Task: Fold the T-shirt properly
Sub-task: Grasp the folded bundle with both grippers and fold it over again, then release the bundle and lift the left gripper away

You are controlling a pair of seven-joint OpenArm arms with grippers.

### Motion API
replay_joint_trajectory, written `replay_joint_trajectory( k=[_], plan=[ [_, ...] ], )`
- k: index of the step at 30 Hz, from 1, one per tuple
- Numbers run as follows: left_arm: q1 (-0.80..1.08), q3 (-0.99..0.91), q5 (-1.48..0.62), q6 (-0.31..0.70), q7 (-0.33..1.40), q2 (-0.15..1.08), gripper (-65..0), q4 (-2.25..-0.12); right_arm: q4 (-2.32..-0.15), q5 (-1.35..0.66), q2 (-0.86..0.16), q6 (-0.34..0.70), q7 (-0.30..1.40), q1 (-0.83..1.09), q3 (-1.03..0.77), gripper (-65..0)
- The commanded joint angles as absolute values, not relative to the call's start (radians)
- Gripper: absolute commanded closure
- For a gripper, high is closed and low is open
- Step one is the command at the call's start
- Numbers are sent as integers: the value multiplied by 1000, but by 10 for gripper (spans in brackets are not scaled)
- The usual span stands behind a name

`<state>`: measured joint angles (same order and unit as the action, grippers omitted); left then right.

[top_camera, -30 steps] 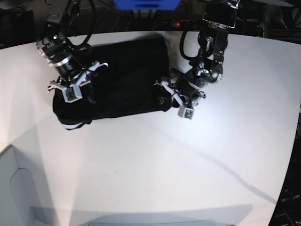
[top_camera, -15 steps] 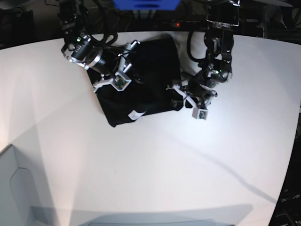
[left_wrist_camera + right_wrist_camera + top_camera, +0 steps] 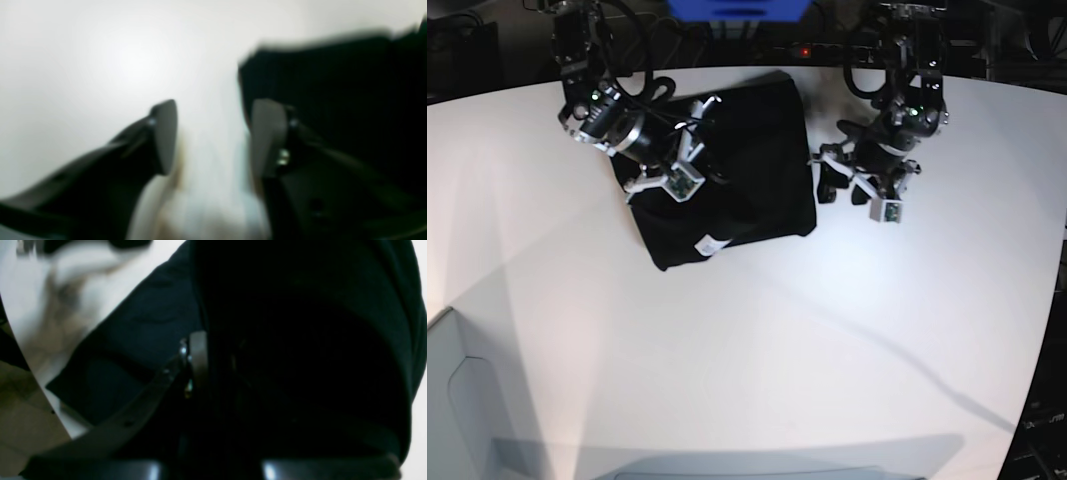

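The white surface lies bare from 3 o'clock round through 6 to 9, wide room for any approach. The T-shirt, a folded black slab, fills the 12 o'clock part. The right gripper sits on its 9 o'clock side, blocking that edge. The left gripper hangs just beside the 3 o'clock edge, a narrow strip of surface between.

Two black jointed arms with looping black cables, silver wrist collars, white bracket-mounted wrist cameras, and dark grey flat finger pads fixed by small screws.
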<state>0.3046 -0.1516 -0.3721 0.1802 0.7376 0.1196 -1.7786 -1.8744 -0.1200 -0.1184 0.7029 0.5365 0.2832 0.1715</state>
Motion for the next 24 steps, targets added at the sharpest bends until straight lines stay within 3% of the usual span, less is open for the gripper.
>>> replay_joint_trajectory(
  k=[1,5,17,24],
  plan=[
    [289,-154,-386,185,710,113,-262,-1781,-1905,-142,-119,698,506,277,176,0],
    [274,-156,-384,185,710,73,-4,-1713,-1936,-142,-117,698,506,278,182,0],
    [180,-102,-375,185,710,48,0,-1604,-1945,-142,-153,698,513,240,397,0],
    [189,-111,-383,185,710,51,0,-1627,-1805,-142,-94,698,515,127,404,0]
  ],
)
